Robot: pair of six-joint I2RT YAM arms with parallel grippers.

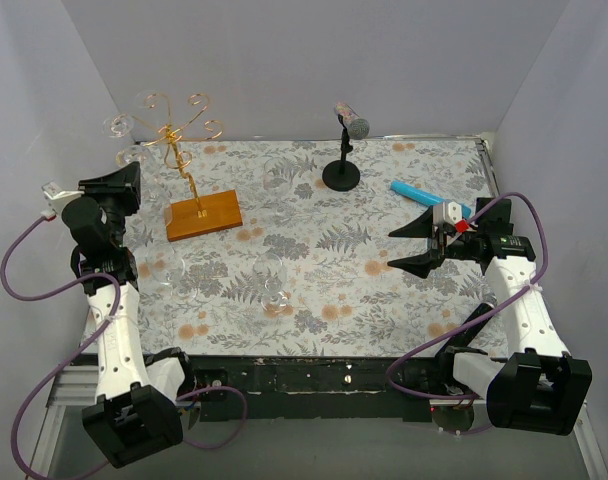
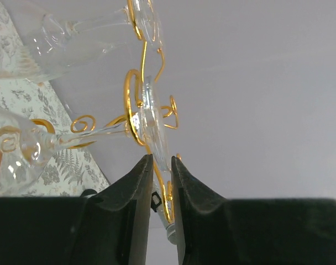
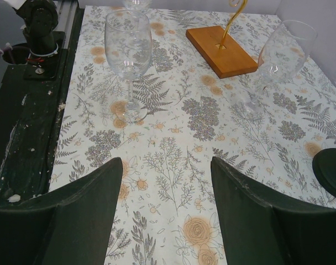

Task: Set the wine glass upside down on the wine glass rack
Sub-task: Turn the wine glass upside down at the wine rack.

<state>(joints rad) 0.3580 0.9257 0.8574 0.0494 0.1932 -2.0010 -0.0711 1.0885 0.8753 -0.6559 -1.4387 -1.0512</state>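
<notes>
Right gripper jaws being held well apart above floral cloth. Upright wine glass being shown at 11 o'clock. Second glass and wooden rack base being shown at 1 o'clock.

The left black two-finger gripper stands high above its white left arm, and its jaws are only a narrow slit apart. The right black two-finger gripper points away from its white right arm, with jaws spread wide.
</notes>
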